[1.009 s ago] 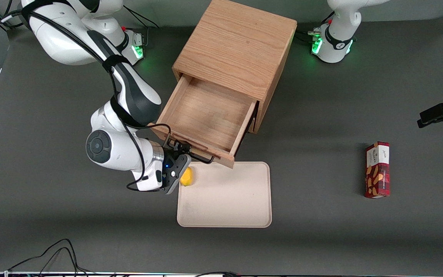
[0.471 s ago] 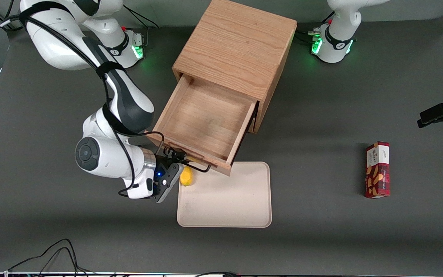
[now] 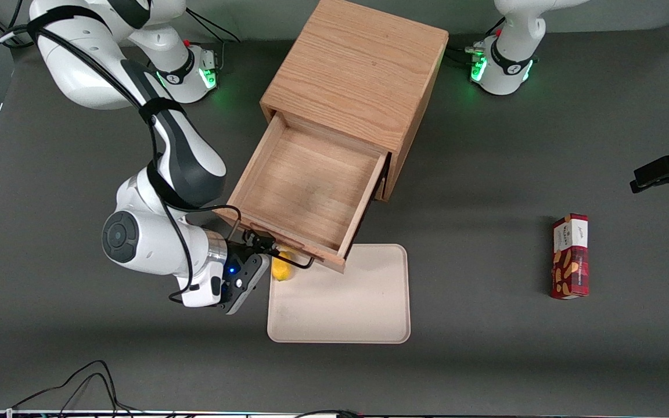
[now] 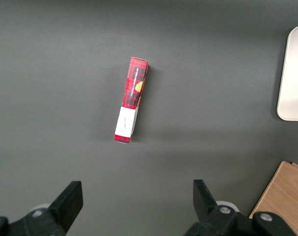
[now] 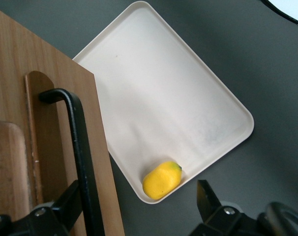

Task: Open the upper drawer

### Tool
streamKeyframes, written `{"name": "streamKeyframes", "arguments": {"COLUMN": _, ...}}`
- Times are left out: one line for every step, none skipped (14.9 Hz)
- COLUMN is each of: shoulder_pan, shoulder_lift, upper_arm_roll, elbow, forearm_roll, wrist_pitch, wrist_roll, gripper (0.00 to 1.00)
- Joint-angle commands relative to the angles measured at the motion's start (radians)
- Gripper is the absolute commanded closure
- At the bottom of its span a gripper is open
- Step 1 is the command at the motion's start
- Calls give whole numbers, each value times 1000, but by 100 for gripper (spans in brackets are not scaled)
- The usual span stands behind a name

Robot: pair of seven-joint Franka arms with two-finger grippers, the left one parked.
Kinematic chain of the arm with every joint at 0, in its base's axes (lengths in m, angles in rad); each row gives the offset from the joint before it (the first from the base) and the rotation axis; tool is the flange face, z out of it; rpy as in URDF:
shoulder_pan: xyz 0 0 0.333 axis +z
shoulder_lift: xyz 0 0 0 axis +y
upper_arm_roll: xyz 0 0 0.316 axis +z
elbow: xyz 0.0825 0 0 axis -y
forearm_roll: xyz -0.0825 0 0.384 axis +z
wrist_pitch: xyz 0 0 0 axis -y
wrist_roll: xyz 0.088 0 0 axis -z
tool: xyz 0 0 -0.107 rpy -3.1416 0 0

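Claw sits at the black handle of the upper drawer, its fingers spread, with one finger close beside the bar and no grip on it. Right in front of the claw, the drawer stands far out of the cabinet, its bare floor exposed. Just beside the claw a yellow fruit lies in the tray. Opening looks essentially done; only backing away seems left.
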Motion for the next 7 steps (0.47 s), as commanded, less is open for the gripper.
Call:
{"name": "streamKeyframes", "arguments": {"shoulder_pan": 6, "shoulder_lift": 33, "upper_arm_roll": -18, "elbow": 69, "forearm_roll": -12, "wrist_pitch": -18, "wrist_roll": -8, "gripper": 0}}
{"name": "streamKeyframes", "arguments": {"shoulder_pan": 15, "shoulder_lift": 33, "upper_arm_roll": -34, "elbow": 72, "forearm_roll": -10, "wrist_pitch": -18, "wrist_roll": -8, "gripper": 0}}
{"name": "streamKeyframes", "arguments": {"shoulder_pan": 19, "shoulder_lift": 33, "upper_arm_roll": -44, "elbow": 75, "forearm_roll": -10, "wrist_pitch": -13, "wrist_roll": -7, "gripper": 0}}
{"name": "streamKeyframes", "arguments": {"shoulder_pan": 19, "shoulder_lift": 34, "upper_arm_roll": -46, "elbow": 77, "forearm_roll": -10, "wrist_pitch": -10, "wrist_roll": -7, "gripper": 0}}
{"name": "streamKeyframes", "arguments": {"shoulder_pan": 19, "shoulder_lift": 33, "upper_arm_roll": -48, "elbow": 77, "forearm_roll": -10, "wrist_pitch": -10, "wrist_roll": -7, "gripper": 0}}
{"name": "streamKeyframes", "arguments": {"shoulder_pan": 17, "shoulder_lift": 33, "upper_arm_roll": -48, "elbow": 83, "forearm_roll": -10, "wrist_pitch": -10, "wrist_roll": -7, "gripper": 0}}
{"name": "streamKeyframes", "arguments": {"shoulder_pan": 17, "shoulder_lift": 33, "upper_arm_roll": -46, "elbow": 89, "forearm_roll": -10, "wrist_pitch": -19, "wrist_roll": -7, "gripper": 0}}
